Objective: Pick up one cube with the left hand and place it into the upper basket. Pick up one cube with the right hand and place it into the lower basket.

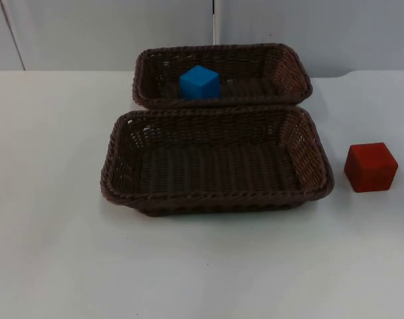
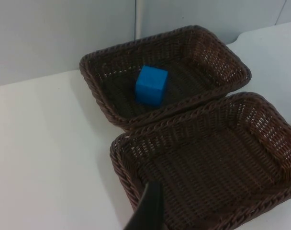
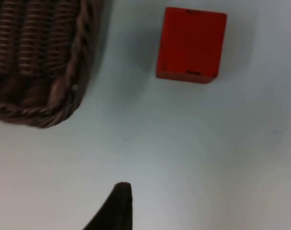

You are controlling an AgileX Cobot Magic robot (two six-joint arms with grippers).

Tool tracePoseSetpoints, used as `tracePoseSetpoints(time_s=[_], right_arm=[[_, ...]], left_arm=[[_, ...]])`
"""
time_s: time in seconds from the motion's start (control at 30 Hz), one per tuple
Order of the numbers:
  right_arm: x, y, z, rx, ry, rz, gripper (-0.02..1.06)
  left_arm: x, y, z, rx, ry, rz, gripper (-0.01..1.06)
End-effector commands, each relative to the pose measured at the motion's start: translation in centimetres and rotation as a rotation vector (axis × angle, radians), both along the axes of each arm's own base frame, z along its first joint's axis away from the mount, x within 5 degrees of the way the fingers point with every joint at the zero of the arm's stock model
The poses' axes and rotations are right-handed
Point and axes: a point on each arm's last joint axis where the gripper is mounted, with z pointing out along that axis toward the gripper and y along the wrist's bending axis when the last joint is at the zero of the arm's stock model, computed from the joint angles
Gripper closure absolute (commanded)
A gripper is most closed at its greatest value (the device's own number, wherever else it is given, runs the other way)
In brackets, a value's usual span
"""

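Both my grippers are hanging above the table with nothing in them; I cannot tell how either pair of jaws is standing.

My left gripper [image 2: 146, 211] is hanging well away from the baskets, looking across the lower one to the upper basket [image 2: 90, 72]. My right gripper [image 3: 114, 206] is hanging over bare white table [image 3: 207, 158], with the red cube [image 3: 191, 44] ahead of it and a basket corner off to one side. From the top view, the blue cube [image 1: 200, 82] is sitting inside the upper basket [image 1: 292, 66], left of its middle. The lower basket [image 1: 112, 156] is touching the upper one along their long sides. The red cube [image 1: 370, 167] is resting on the table [image 1: 49, 199] just beside the lower basket's right end, not touching it.
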Motion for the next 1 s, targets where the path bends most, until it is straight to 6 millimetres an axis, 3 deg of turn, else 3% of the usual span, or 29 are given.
tracePoseSetpoints(time_s=[0.0,0.37,0.97], right_arm=[[1.2,0.1,-1.2,-0.028,-0.029,-0.015,-0.01],[4.1,1.1,-4.9,0.026,-0.114,-0.025,-0.01],[6.6,2.1,-10.9,0.063,-0.168,-0.008,-0.01]], left_arm=[[-0.2,0.0,0.0,-0.014,0.001,0.002,0.25],[-0.1,0.0,0.0,-0.001,-0.005,0.001,0.25],[-0.1,0.0,0.0,0.002,-0.008,0.001,0.25]])
